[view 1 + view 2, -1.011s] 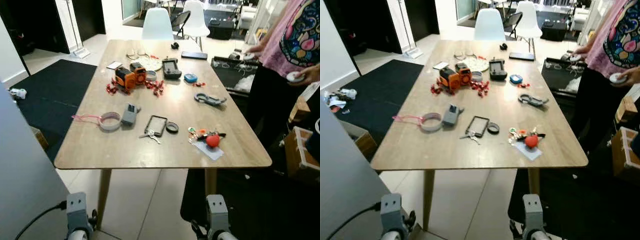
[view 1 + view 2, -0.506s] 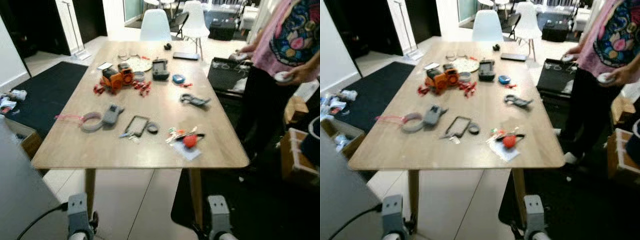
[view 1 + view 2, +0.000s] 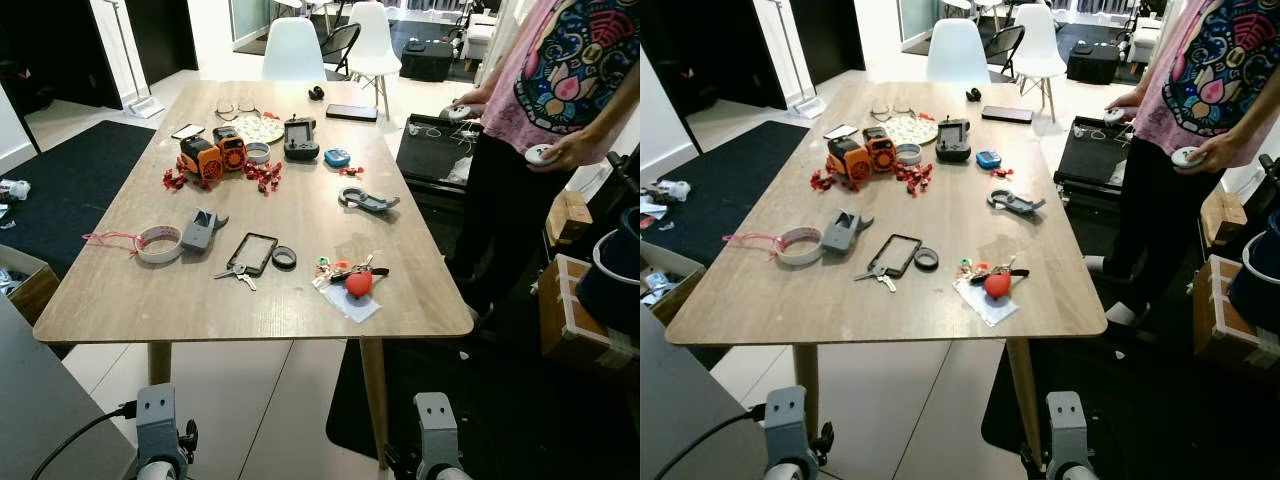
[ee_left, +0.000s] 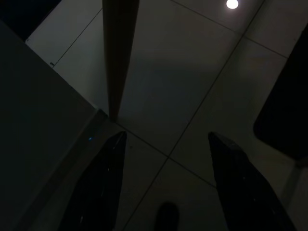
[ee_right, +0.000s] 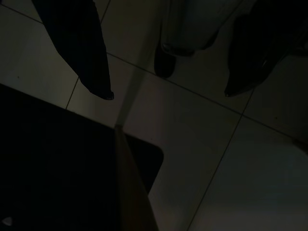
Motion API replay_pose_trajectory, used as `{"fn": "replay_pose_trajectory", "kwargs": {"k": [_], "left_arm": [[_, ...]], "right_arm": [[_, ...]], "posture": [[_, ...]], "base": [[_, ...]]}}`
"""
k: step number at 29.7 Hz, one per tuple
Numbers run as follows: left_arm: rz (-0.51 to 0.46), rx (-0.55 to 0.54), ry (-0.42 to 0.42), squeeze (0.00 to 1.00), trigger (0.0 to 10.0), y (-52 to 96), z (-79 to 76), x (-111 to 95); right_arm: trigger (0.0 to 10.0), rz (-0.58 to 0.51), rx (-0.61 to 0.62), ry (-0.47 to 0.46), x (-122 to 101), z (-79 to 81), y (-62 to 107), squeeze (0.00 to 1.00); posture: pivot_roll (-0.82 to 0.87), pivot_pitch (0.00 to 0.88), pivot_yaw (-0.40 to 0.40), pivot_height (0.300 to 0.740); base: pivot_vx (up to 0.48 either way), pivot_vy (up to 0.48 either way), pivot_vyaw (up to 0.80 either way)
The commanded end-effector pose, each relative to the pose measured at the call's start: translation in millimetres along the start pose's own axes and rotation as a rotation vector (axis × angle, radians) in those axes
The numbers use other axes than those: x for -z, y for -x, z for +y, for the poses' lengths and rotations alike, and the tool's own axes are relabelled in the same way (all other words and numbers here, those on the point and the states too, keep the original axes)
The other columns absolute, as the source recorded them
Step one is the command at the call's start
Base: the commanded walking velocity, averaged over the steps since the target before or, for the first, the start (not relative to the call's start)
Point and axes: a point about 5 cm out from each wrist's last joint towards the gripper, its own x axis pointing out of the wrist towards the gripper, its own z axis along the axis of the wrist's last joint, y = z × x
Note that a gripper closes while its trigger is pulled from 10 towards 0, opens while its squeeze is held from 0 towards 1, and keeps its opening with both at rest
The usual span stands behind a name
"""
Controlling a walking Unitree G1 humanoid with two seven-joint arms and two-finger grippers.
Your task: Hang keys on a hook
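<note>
A small silver bunch of keys (image 3: 238, 272) lies on the wooden table (image 3: 120, 310) beside a black rectangular frame (image 3: 254, 252). Further right, near the front edge, a second bunch of keys with a red ball (image 3: 350, 278) rests on a clear sleeve. A grey hook-shaped clip (image 3: 368, 200) lies farther back on the right. Both arms hang below the front edge of the table, pointing at the tiled floor. My left gripper (image 4: 167, 136) is open and empty. My right gripper (image 5: 168, 94) is open and empty too.
A person (image 3: 560, 90) in a patterned pink shirt stands at the table's right side holding white controllers. Tape roll (image 3: 158, 243), orange toy (image 3: 212, 153) and small items crowd the table. Cardboard boxes (image 3: 575, 320) stand right, a grey panel (image 3: 40, 400) lower left, white chairs (image 3: 293, 50) beyond.
The whole picture has shifted, so the camera has moved and turned a little; the table now sits further left in view. Nothing on the table has moved, and both arms still hang.
</note>
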Motion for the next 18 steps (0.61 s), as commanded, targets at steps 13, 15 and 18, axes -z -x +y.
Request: {"fn": "replay_pose_trajectory", "kwargs": {"k": [13, 15, 18], "left_arm": [[0.012, -0.02, -0.032, 0.0, 10.0, 2.5, 5.3, 6], [0.011, -0.021, -0.035, 0.0, 10.0, 2.7, 5.8, 6], [0.011, -0.02, -0.035, 0.0, 10.0, 2.6, 6.4, 6]], "right_arm": [[10.0, -0.274, 0.697, -0.049, -54, -148.5, 50.1, 0.0], [10.0, -0.382, 0.734, -0.053, -82, -162.4, 57.7, 0.0], [10.0, -0.603, 0.715, -0.043, -146, -171.2, 68.4, 0.0]], "posture": [[0.05, 0.061, -0.012, 0.74], [0.05, 0.061, -0.01, 0.74], [0.04, 0.062, -0.009, 0.74]], "base": [[0.0, 0.0, 0.0], [0.0, 0.0, 0.0], [0.0, 0.0, 0.0]]}}
